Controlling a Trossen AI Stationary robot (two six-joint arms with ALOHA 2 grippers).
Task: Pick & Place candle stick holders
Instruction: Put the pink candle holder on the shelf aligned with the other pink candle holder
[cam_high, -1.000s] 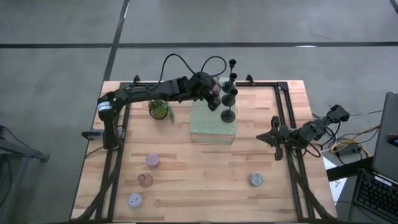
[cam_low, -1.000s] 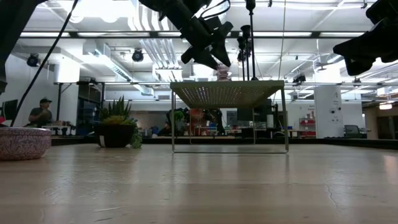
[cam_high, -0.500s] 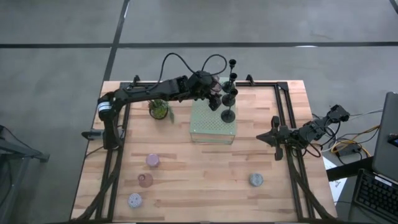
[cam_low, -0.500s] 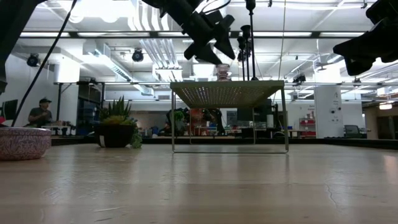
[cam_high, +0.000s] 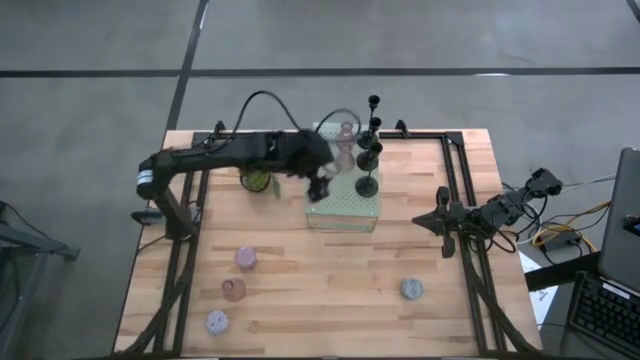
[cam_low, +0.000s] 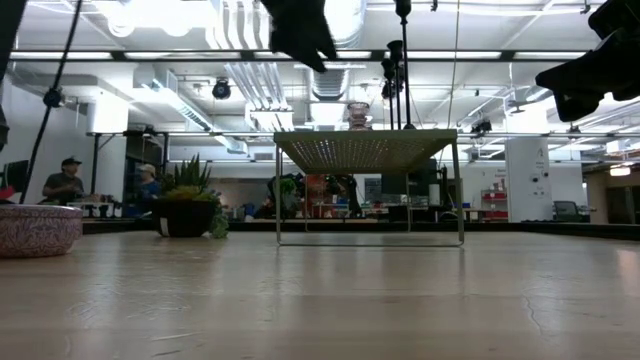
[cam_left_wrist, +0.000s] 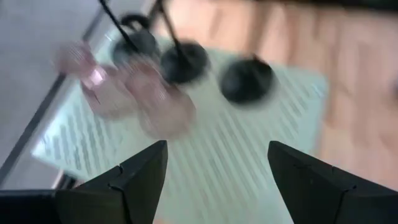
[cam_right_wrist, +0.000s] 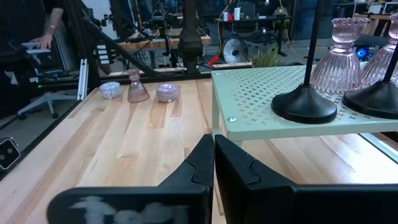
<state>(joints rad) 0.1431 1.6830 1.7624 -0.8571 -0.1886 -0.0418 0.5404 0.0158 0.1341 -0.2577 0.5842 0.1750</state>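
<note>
Nearest the front edge of the desk (cam_high: 330, 310) we find four holders not yet placed: a lavender holder (cam_high: 217, 322), a pink glass holder (cam_high: 234, 290) and a pale pink holder (cam_high: 245, 258) on the left side, and a grey-blue holder (cam_high: 411, 289) on the right side. Mid-desk, the right end effector (cam_right_wrist: 212, 163) rests at the right edge with its fingers closed on nothing. Further back stands the pale green perforated block (cam_high: 343, 202), which carries three black slim-stemmed holders (cam_high: 368, 184) along its right side and two pink ribbed glass holders (cam_left_wrist: 160, 111) at the middle of its far part, close beside the black ones. The left end effector (cam_left_wrist: 214, 163) hangs above the near left part of the block, fingers spread wide and empty, with the pink pair just ahead of it. A small potted plant (cam_high: 257, 179) sits left of the block, under the left arm. We judge the main hazard to be the arm's sweep: a finger or the cable catching a tall black stem or a pink glass piece would topple it, and one falling holder could knock down its close neighbours. A low path to the front holders could also clip the plant.
</note>
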